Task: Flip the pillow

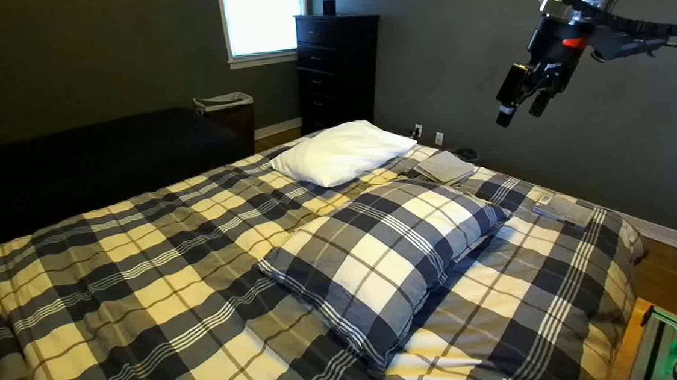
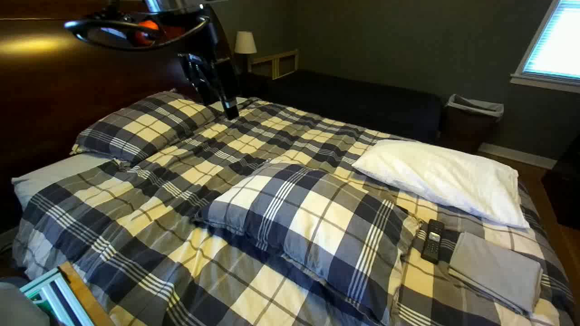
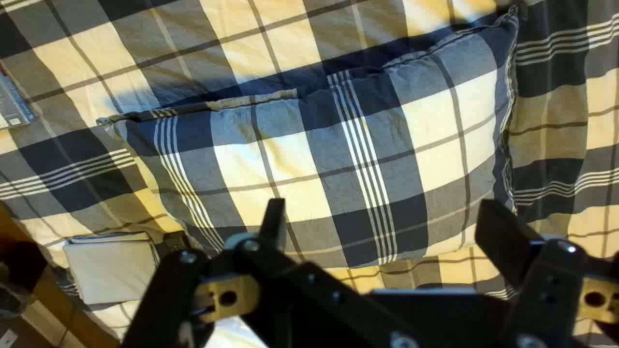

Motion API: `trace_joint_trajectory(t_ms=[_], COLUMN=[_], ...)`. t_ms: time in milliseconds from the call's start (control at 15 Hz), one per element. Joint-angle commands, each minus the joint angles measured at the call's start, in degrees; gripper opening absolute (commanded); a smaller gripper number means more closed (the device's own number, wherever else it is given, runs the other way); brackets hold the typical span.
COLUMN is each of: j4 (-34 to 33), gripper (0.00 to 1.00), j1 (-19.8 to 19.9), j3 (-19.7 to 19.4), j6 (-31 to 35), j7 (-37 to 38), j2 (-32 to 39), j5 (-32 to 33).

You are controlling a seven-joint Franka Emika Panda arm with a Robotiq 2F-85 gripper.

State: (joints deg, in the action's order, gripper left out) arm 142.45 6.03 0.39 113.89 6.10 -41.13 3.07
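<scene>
The pillow, puffy and plaid in navy, grey and white, lies flat on the bed in both exterior views (image 1: pixel 374 253) (image 2: pixel 308 217). It fills the middle of the wrist view (image 3: pixel 309 164), with its piped edges showing along the top and right. My gripper hangs high in the air in both exterior views (image 1: pixel 521 110) (image 2: pixel 219 105), well apart from the pillow. In the wrist view the two fingers (image 3: pixel 381 203) are spread wide with nothing between them. They overlap the pillow's lower part in the picture but do not touch it. The pillow's underside is hidden.
A plain white pillow (image 1: pixel 341 153) lies beyond the plaid one. A folded grey cloth (image 2: pixel 496 269) and a black remote (image 2: pixel 433 242) lie beside it. A clear flat package (image 1: pixel 563 208) lies near the bed's edge. Another plaid pillow (image 2: pixel 149 127) leans at the headboard.
</scene>
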Motion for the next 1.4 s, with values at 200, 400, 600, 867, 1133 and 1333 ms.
trace_joint_trajectory(t_ms=[200,400,600,867,1133,1333], j4=[-0.1,-0.1,-0.2,0.9,2.3,4.1], gripper=[1.0,1.0,1.0,1.0,1.0,1.0], j1=[-0.4,-0.4,0.7,3.9,6.1,5.7], j3=[-0.3,-0.3,0.3,0.9,0.9,-0.2], j6=[-0.1,-0.1,0.2,4.3,9.3,14.3], j7=[0.2,0.2,1.9,10.0,18.1,19.6], j2=[0.0,0.0,1.3,9.7,18.5,24.7], j5=[0.2,0.2,1.3,2.3,3.3,2.7])
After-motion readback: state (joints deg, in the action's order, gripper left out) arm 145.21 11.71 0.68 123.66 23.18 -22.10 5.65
